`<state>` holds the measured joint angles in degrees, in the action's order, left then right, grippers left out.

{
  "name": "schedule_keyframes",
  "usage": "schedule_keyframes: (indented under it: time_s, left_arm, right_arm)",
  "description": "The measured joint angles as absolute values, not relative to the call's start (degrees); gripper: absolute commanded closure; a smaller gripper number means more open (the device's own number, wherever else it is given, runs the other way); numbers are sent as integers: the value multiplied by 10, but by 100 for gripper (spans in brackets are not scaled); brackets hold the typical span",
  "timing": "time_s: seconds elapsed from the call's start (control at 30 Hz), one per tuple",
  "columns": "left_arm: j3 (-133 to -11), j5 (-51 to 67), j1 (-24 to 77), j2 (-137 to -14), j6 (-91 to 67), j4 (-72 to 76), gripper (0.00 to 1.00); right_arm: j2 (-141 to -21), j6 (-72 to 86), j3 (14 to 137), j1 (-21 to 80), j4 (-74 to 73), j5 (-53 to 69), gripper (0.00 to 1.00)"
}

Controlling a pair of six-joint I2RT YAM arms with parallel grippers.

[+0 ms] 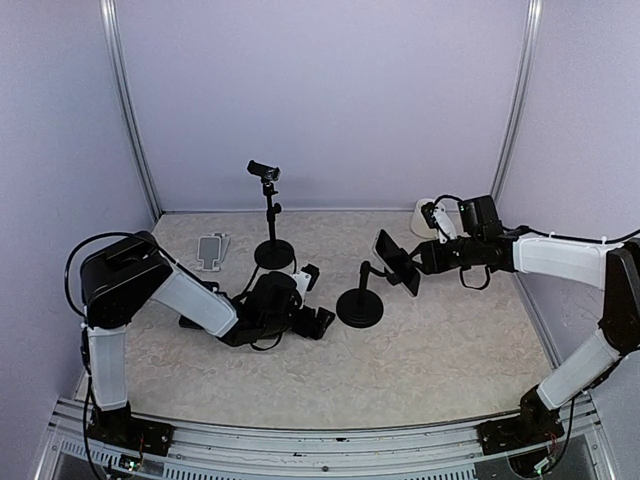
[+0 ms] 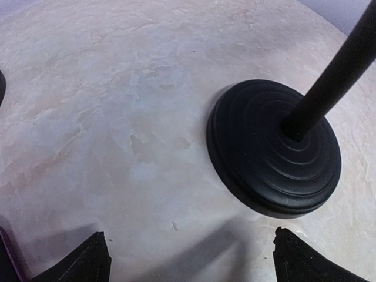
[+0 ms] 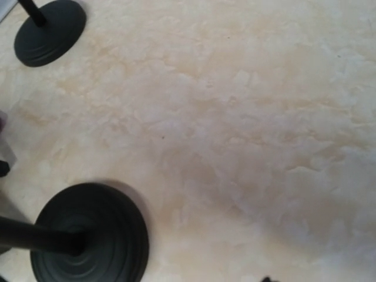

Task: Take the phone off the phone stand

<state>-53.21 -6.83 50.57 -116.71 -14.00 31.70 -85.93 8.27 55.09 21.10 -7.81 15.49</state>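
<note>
Left wrist: left fingers (image 2: 88,261) wide apart, empty, near phone stand (image 2: 276,147); right fingers (image 1: 424,258) part open.

Left arm (image 1: 195,300): upper link rises from the near-left base, elbow folded high, forearm slopes down and right so the wrist sits low, just over the worktop (image 1: 450,340). The left tool (image 1: 318,320) points right, slanting down, with its fingers (image 2: 88,261) spread wide apart. Right arm (image 1: 555,255): climbs from the near-right base to an elbow at the right edge, and the forearm reaches left about level, well above the worktop. The right tool (image 1: 425,255) is at the far end, and its fingers barely show in the wrist view, but the jaws are part open.
</note>
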Motion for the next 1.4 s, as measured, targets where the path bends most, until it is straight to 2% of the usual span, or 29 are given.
schedule_keyframes:
  time_s: [0.43, 0.77, 1.03, 1.4]
  left_arm:
    - [-507, -62, 521, -1129, -136, 326, 5]
    - [-514, -53, 529, -1107, -130, 322, 5]
    - [-537, -58, 567, -1140, -127, 313, 4]
    - [-600, -98, 565, -1198, -138, 274, 3]
  right_arm:
    - [-793, 89, 514, 211, -83, 208, 47]
    - [-788, 93, 489, 216, -87, 229, 50]
    - [-782, 93, 488, 219, -101, 232, 51]
    - [-781, 95, 487, 239, -110, 232, 53]
